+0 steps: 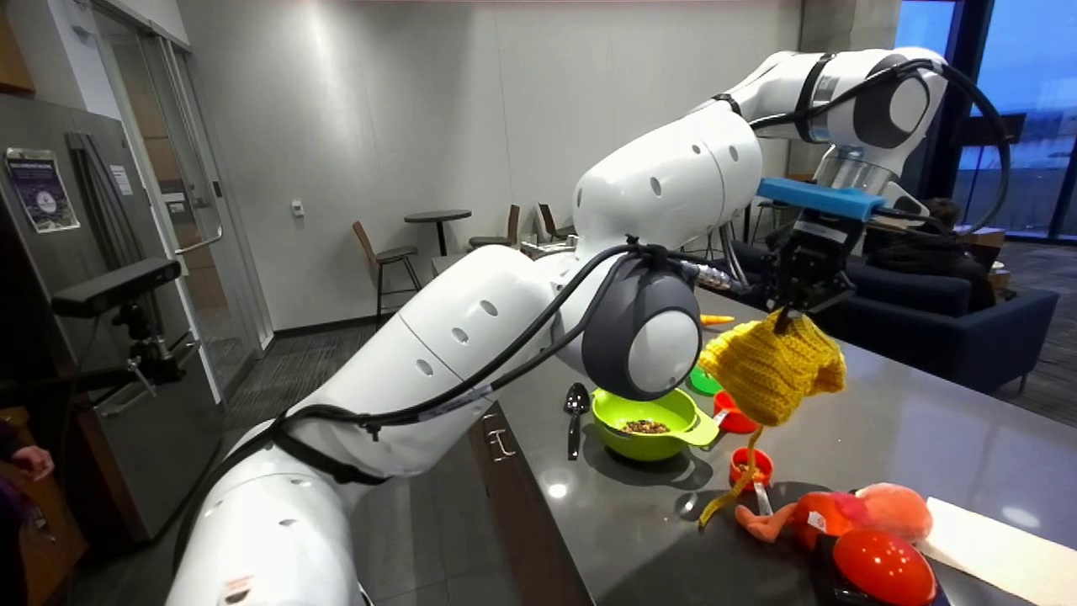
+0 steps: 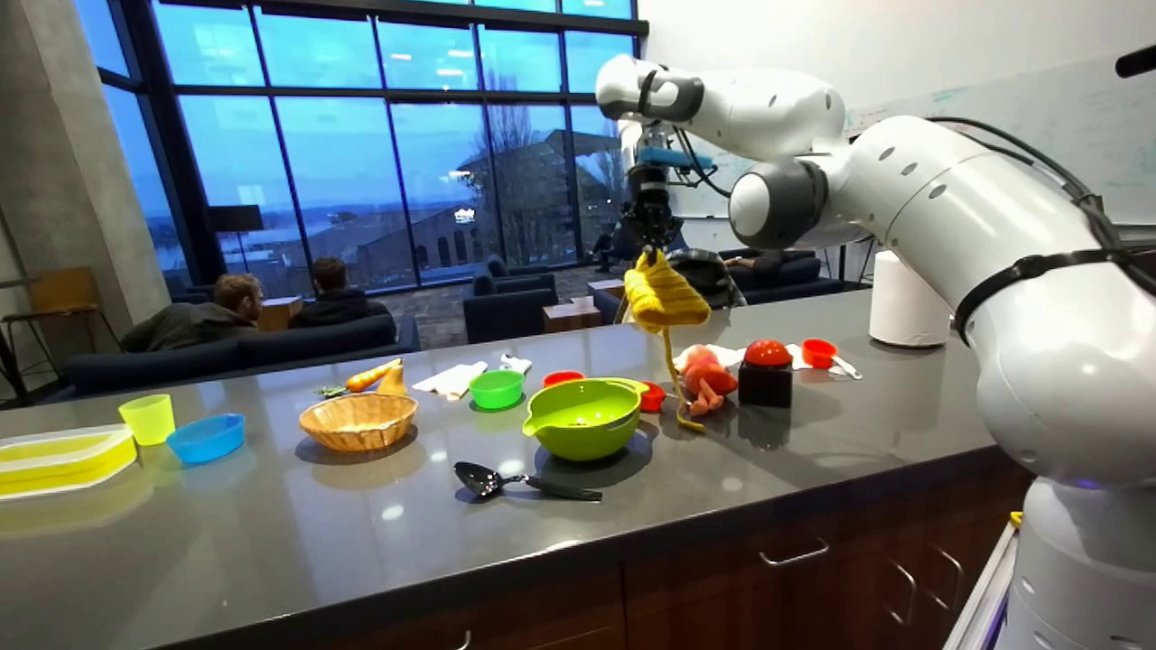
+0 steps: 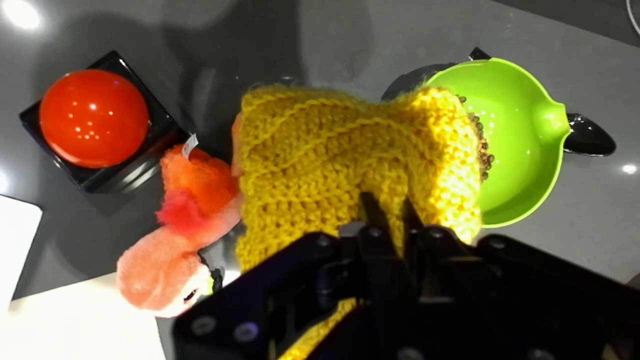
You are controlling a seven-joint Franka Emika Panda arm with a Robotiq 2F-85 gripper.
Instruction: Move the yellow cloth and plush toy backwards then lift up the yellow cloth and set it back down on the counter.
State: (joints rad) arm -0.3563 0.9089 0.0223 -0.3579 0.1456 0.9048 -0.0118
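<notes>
Wrist view, gripper (image 3: pixel 389 202) pinching yellow cloth (image 3: pixel 310 165), plush toy (image 3: pixel 186 220) and green bowl (image 3: pixel 527 150) partly hidden

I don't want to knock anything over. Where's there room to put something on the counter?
There's bare counter between the basket, spoon and drawer edge, and a patch between the black box and that edge. It's crowded between the big green bowl and plush toy: a red cup sits there, and the yellow cloth hangs above from the gripper.

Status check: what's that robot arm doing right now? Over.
Tool shut on yellow cloth. Cloth hanging over counter. Plush toy, green bowl nearby might crowd the set-down.
</notes>
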